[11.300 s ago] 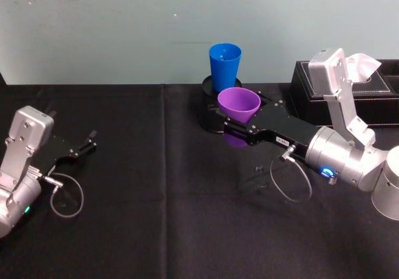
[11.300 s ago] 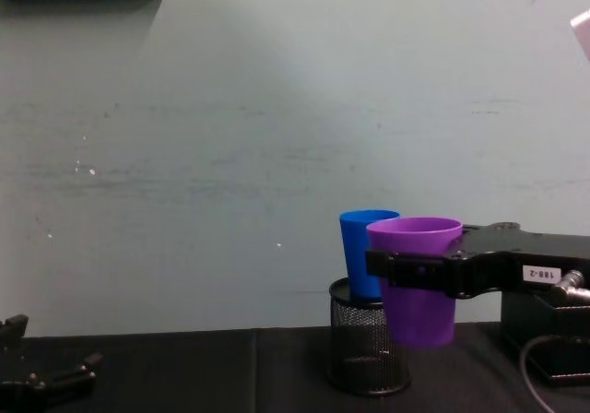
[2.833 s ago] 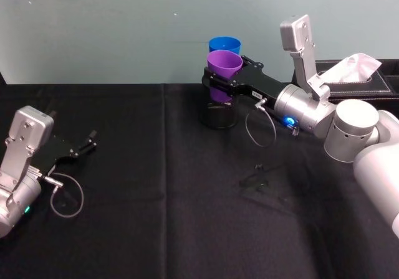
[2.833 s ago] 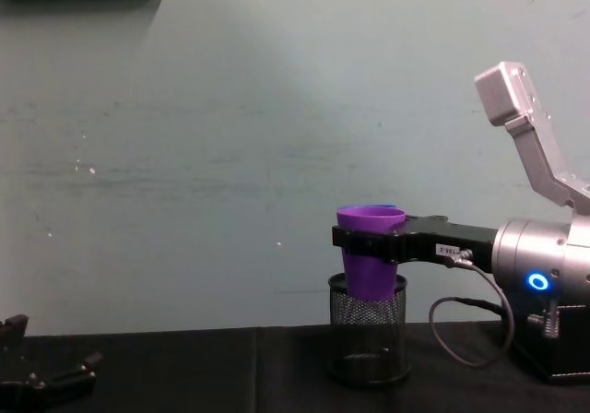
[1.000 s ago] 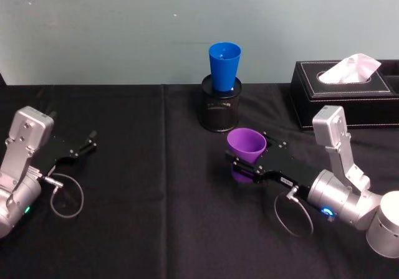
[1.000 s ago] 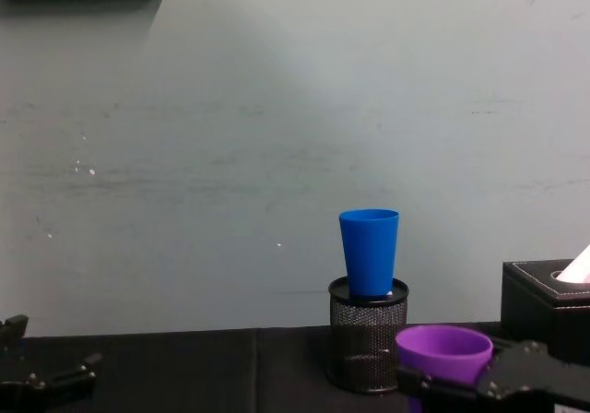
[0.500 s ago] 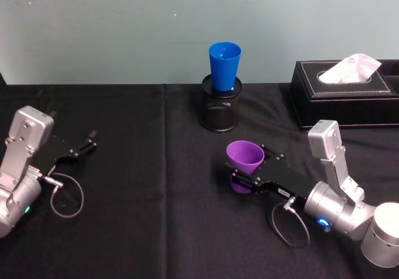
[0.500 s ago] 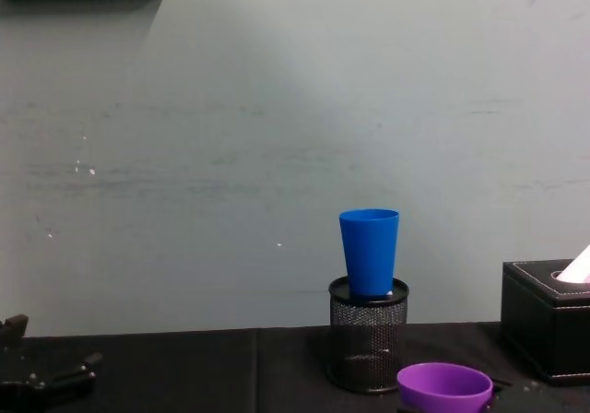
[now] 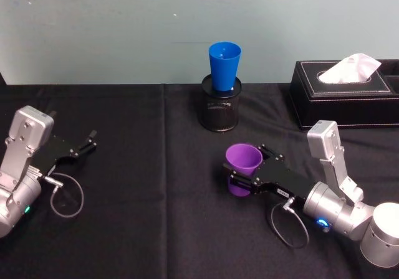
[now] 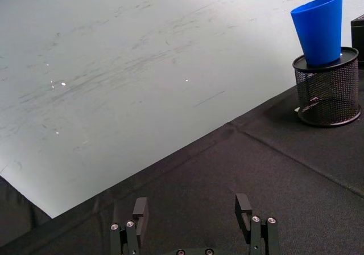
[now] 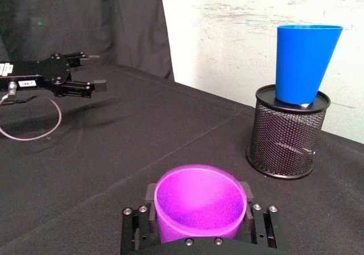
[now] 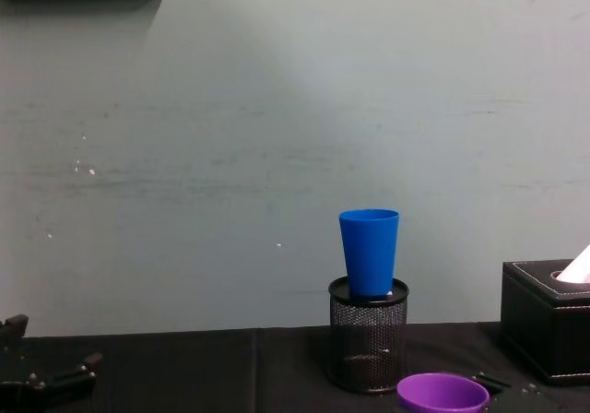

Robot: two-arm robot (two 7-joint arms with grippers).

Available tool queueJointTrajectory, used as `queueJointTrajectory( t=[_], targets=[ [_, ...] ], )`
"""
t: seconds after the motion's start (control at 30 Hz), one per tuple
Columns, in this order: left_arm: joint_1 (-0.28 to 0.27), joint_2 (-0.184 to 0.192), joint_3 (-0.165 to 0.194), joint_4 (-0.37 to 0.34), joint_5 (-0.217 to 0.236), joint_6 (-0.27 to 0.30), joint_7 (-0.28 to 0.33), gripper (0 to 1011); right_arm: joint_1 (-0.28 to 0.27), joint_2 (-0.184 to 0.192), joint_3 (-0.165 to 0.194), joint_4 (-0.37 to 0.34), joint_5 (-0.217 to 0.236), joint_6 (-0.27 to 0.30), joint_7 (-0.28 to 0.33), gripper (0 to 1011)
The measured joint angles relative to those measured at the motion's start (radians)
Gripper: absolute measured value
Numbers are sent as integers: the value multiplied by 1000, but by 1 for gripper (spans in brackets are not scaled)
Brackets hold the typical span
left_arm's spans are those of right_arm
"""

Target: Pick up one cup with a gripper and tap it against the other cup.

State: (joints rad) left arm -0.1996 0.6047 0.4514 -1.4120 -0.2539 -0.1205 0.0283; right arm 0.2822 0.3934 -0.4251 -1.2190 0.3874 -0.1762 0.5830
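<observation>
The black-draped surface spreads before me, a tissue box at its far right. Mid-back stands a mesh pen holder with the blue cup upright on top of it. My right gripper is opening around the purple cup on the cloth, well apart from the blue one. My left gripper hovers spread at the left.

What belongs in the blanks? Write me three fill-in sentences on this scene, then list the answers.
1. The right gripper is opening around the ____ cup.
2. The blue cup stands on the black wire-mesh ____ holder.
3. The left gripper hovers above the black tablecloth with its fingers ____.

Missing words: purple; pen; open
</observation>
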Motion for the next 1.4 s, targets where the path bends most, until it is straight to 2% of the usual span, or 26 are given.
queueJointTrajectory(
  t=[0.23, 0.47, 0.77, 0.97, 1.1, 1.2, 1.23, 1.27, 1.4],
  targets=[
    [0, 0, 0, 0, 0, 0, 0, 1000, 1, 1, 0, -2, 0, 1, 0, 1003],
    [0, 0, 0, 0, 0, 0, 0, 1000, 0, 1, 0, -8, -1, -3, 0, 1003],
    [0, 0, 0, 0, 0, 0, 0, 1000, -20, -3, 30, -72, -12, -65, -26, 1003],
    [0, 0, 0, 0, 0, 0, 0, 1000, -42, -19, 80, -114, -28, -88, -103, 1003],
    [0, 0, 0, 0, 0, 0, 0, 1000, -62, -33, 117, -137, -57, -80, -187, 1003],
    [0, 0, 0, 0, 0, 0, 0, 1000, -84, -48, 145, -154, -104, -45, -285, 1003],
    [0, 0, 0, 0, 0, 0, 0, 1000, -84, -48, 145, -154, -104, -45, -285, 1003],
    [0, 0, 0, 0, 0, 0, 0, 1000, -93, -55, 155, -160, -127, -23, -326, 1003],
    [0, 0, 0, 0, 0, 0, 0, 1000, -110, -74, 175, -167, -184, 43, -427, 1003]
  ],
)
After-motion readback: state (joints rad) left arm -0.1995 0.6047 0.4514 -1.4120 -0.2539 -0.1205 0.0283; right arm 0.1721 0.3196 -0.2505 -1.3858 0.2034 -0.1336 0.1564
